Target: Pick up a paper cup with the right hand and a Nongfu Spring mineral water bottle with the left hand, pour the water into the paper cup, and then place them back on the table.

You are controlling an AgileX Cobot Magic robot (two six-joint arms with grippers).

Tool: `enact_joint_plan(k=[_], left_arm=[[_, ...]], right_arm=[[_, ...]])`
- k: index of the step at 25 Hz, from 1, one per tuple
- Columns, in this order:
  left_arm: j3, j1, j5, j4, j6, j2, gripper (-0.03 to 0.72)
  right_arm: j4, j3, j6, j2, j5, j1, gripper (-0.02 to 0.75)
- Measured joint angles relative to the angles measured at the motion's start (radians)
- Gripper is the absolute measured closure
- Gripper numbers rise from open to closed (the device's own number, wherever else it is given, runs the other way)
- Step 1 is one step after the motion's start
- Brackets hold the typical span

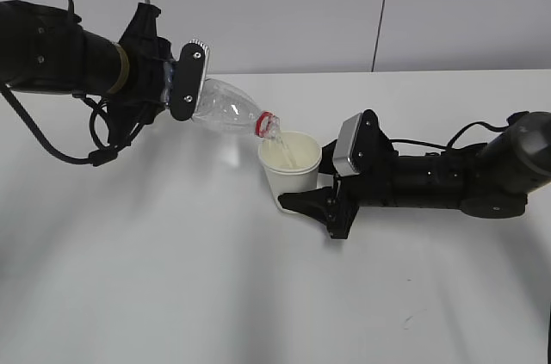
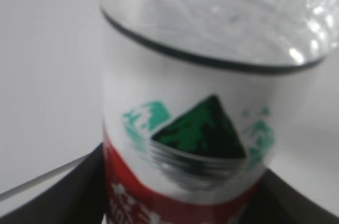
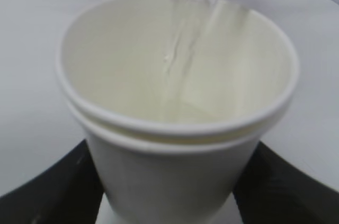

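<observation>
Mid-pour near table centre: left gripper (image 1: 182, 80) clamps the Nongfu Spring mineral water bottle (image 1: 225, 109) at its label, thin crushable plastic, while right gripper (image 1: 303, 200) pinches the paper cup (image 1: 291, 173) low; soft-walled, getting heavier, so squeeze lightly.

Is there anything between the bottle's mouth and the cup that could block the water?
Nothing visible does. The bottle, tilted in the left hand, has its mouth just above the rim of the cup held by the right hand, and the water streams straight inside.
</observation>
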Motion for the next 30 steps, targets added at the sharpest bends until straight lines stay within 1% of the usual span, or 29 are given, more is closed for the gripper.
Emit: enact_joint_plan(k=[22,30], left_arm=[[0.000,0.000,0.001,0.004,0.000,0.000,0.279],[0.000,0.000,0.002,0.033,0.000,0.000,0.279]], right_arm=[[-0.004,0.000,0.000,0.000,0.000,0.000,0.229],[-0.004,0.000,0.000,0.000,0.000,0.000,0.229]])
